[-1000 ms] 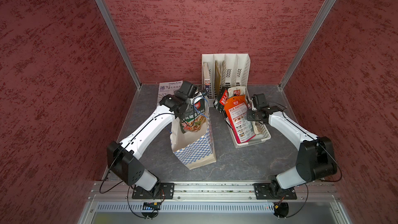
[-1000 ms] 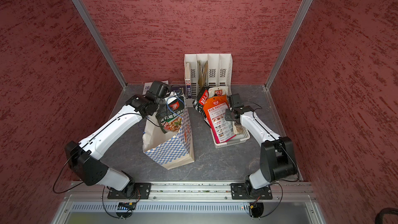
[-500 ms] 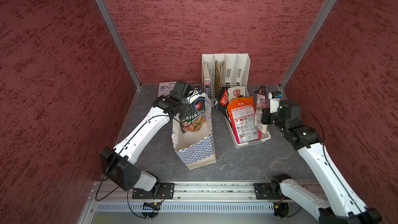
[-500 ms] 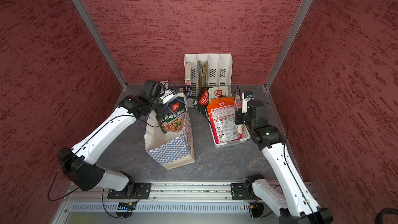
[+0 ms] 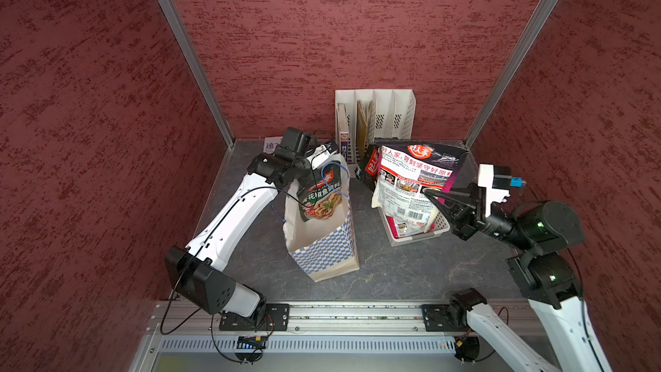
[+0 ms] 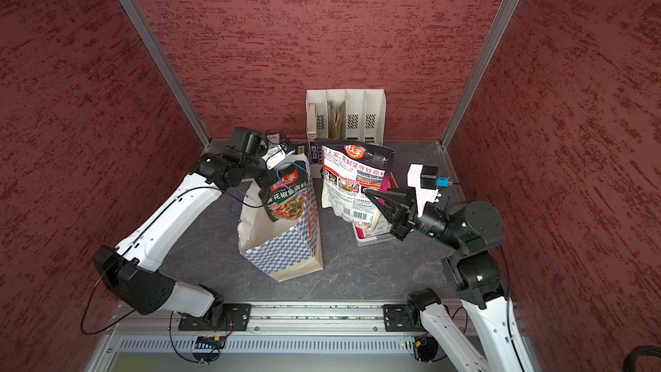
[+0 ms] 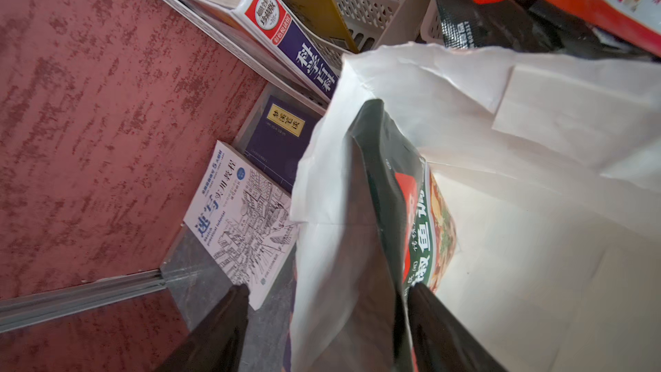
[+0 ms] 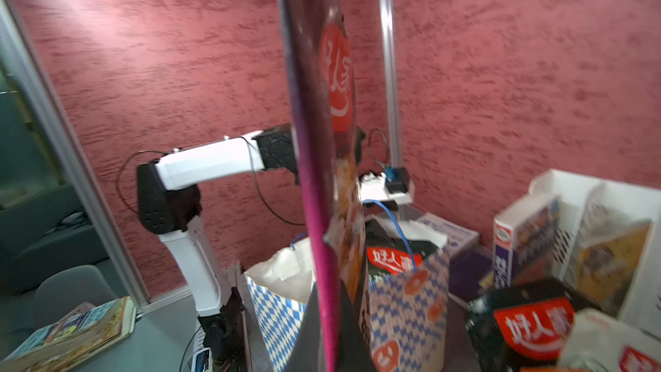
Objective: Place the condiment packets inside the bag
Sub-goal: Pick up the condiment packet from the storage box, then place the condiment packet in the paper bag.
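The green packet (image 5: 322,198) standing in the bag (image 5: 322,255) carries a red logo, 好人家, and below it in white 花椒鱼调料. The raised packet (image 5: 411,180) shows the same logo, the line 好人家,苛刻坚守好原料 and a barcode, its digits too small to read. A black packet (image 8: 529,320) also bears 好人家 on red. One upright book spine (image 7: 314,69) reads 科学百科, while the white book (image 7: 239,223) lying flat has large blue characters: 速写.

Left arm (image 5: 232,216), right arm (image 5: 568,327): white shells, black joints, thin black cables; right hand (image 5: 427,193) black, tapered.
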You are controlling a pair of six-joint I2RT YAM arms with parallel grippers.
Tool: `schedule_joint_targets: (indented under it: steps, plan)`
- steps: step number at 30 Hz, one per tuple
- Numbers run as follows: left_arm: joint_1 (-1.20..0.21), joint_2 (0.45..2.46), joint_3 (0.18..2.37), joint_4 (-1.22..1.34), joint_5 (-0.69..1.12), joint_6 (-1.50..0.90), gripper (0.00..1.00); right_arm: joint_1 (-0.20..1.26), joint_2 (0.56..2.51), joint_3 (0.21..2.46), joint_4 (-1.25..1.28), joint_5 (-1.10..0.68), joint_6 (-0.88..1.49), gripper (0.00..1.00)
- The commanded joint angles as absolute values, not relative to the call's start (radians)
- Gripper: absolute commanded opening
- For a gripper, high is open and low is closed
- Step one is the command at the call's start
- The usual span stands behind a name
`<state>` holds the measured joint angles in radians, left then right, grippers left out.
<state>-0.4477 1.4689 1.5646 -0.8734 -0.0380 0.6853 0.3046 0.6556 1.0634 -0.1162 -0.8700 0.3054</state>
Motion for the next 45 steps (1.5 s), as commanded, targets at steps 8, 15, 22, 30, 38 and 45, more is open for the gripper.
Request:
schedule_joint_targets:
  steps: [8,15,22,30,38,45]
  plan:
    - [-0.428,1.092,1.426,-0.714,-0.010,0.427,1.00,0.490,0.801,1.135,0.174,-0.991,0.339,0.00]
    - [-0.386,0.825,1.389,-0.729,-0.236,0.170,1.00,0.698,0.976,1.263,0.053,-0.919,0.147,0.00]
    - [-0.385,0.547,1.300,-0.636,0.109,0.141,1.00,0.834,1.209,1.454,-0.231,-0.752,-0.135,0.00]
    - [-0.384,0.503,1.283,-0.730,0.218,0.268,1.00,0.869,1.361,1.581,-0.466,-0.589,-0.350,0.00]
    - [-0.385,0.624,1.282,-0.858,0.475,0.476,0.95,0.868,1.365,1.575,-0.577,-0.669,-0.441,0.00]
    - [-0.385,0.706,1.313,-0.908,0.574,0.548,0.69,0.841,1.343,1.534,-0.586,-0.753,-0.483,0.00]
